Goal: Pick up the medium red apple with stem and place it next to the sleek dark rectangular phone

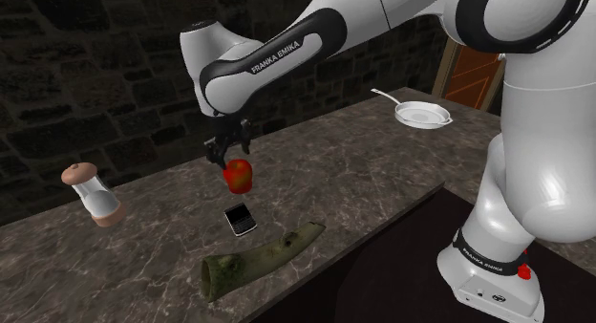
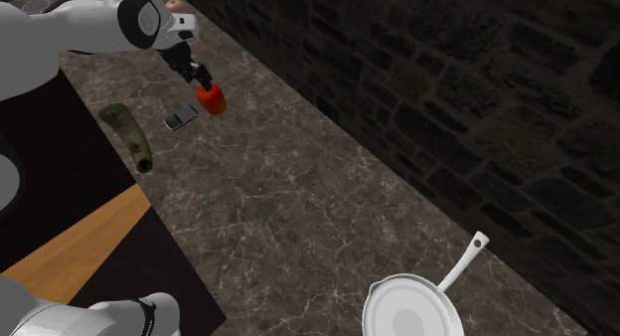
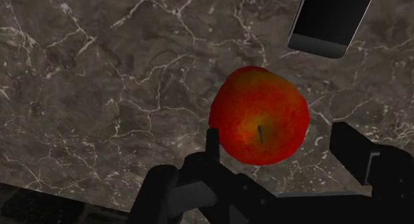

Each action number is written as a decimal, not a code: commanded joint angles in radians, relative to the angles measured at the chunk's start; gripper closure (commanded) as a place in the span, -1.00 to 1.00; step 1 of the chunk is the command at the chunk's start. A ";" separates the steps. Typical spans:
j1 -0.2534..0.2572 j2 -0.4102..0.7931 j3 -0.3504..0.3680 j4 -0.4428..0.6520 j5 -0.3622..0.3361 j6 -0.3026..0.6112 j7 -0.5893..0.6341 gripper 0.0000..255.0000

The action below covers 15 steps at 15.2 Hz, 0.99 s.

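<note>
The red apple with a short dark stem is just under my black gripper, a little beyond the dark rectangular phone on the marble counter. In the wrist view the apple lies between the fingers of the gripper. One finger grazes its edge and the other finger stands clear of it, so the gripper is open. The phone is close beyond the apple. Whether the apple rests on the counter I cannot tell. The second exterior view has the apple beside the phone.
A mossy green tube-shaped object lies near the counter's front edge. A pale grinder-like jar stands at the shoulder view's left. A white frying pan sits at the far right. A dark stone wall backs the counter.
</note>
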 commanded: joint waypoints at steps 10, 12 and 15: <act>0.005 -0.040 0.006 0.071 0.009 -0.111 -0.006 -1.00; 0.005 -0.040 0.006 0.071 0.009 -0.112 -0.006 -1.00; 0.005 -0.040 0.006 0.071 0.009 -0.112 -0.006 -1.00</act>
